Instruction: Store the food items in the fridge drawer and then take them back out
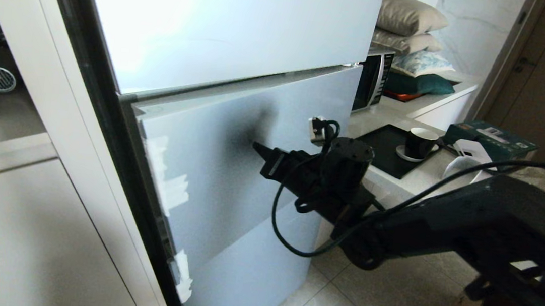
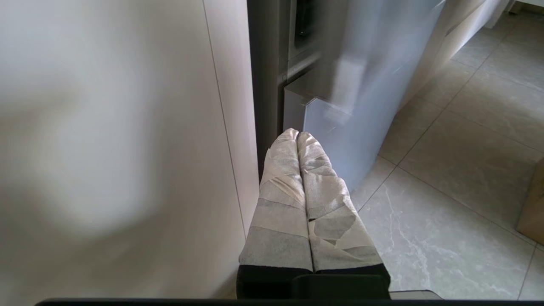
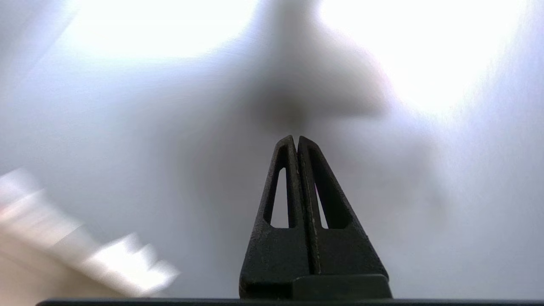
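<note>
My right gripper is shut and empty, raised in front of the pale blue-grey lower fridge door, its black tips close to the panel. The right wrist view shows the same gripper with jaws pressed together before that blurred panel. My left gripper, wrapped in pale tape, is shut and parked low beside the fridge's dark edge, pointing at the floor. The lower fridge door is slightly open. The food items and the fridge drawer are hidden.
The upper fridge door is above. A white cabinet flanks the fridge's left. To the right, a counter carries a microwave, a black cup, a dark tray and boxes. Pillows are stacked behind. Tiled floor lies below.
</note>
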### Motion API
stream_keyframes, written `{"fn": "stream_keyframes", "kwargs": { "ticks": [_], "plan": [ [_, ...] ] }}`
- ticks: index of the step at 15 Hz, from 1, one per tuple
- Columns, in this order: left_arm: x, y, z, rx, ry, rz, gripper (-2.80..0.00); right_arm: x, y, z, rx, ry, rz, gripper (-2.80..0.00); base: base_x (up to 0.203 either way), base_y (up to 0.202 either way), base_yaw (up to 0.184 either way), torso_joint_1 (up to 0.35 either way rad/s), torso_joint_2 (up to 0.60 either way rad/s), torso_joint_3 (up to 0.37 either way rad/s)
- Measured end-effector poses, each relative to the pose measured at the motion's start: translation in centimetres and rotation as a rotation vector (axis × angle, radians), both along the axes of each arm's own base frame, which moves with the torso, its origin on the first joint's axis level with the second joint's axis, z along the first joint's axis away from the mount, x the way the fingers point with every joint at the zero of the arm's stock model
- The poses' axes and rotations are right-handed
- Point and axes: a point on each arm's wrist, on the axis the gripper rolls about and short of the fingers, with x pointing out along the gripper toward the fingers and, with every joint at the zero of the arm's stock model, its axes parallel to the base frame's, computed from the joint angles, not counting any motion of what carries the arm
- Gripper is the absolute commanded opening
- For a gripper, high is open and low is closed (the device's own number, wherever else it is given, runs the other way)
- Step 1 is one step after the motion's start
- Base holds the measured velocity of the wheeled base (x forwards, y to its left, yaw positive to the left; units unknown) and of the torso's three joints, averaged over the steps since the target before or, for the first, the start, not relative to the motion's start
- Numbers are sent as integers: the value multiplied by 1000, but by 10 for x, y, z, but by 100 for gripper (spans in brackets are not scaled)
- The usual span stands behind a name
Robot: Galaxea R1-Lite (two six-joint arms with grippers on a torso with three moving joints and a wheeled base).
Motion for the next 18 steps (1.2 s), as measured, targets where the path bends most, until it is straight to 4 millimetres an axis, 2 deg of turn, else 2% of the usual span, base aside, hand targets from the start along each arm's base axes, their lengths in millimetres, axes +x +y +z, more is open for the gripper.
{"fn": "stream_keyframes", "kwargs": {
  "ticks": [2, 4, 5, 7, 8, 10, 12, 13, 14, 16, 18],
  "plan": [
    [0, 0, 0, 1, 0, -1, -280, 8, 12, -7, 79, -80, 4, -280, 0, 0, 0, 0, 0, 0],
    [0, 0, 0, 0, 0, 0, -280, 2, 10, -20, 76, -63, -3, -280, 0, 0, 0, 0, 0, 0],
    [0, 0, 0, 0, 0, 0, -280, -9, 5, -22, 59, -43, -2, -280, 0, 0, 0, 0, 0, 0],
    [0, 0, 0, 0, 0, 0, -280, -42, -18, -7, 8, -26, -4, -280, 0, 0, 0, 0, 0, 0],
    [0, 0, 0, 0, 0, 0, -280, -62, -34, 5, -30, -29, -17, -280, 0, 0, 0, 0, 0, 0],
    [0, 0, 0, 0, 0, 0, -280, -106, -84, 33, -134, -56, -91, -280, 0, 0, 0, 0, 0, 0],
    [0, 0, 0, 0, 0, 0, -280, -152, -149, 57, -229, -89, -192, -280, 0, 0, 0, 0, 0, 0],
    [0, 0, 0, 0, 0, 0, -280, -179, -184, 62, -275, -101, -248, -280, 0, 0, 0, 0, 0, 0],
    [0, 0, 0, 0, 0, 0, -280, -207, -215, 61, -317, -105, -301, -280, 0, 0, 0, 0, 0, 0],
    [0, 0, 0, 0, 0, 0, -280, -264, -260, 41, -389, -90, -400, -280, 0, 0, 0, 0, 0, 0],
    [0, 0, 0, 0, 0, 0, -280, -313, -282, 8, -446, -57, -482, -280, 0, 0, 0, 0, 0, 0]
  ]
}}
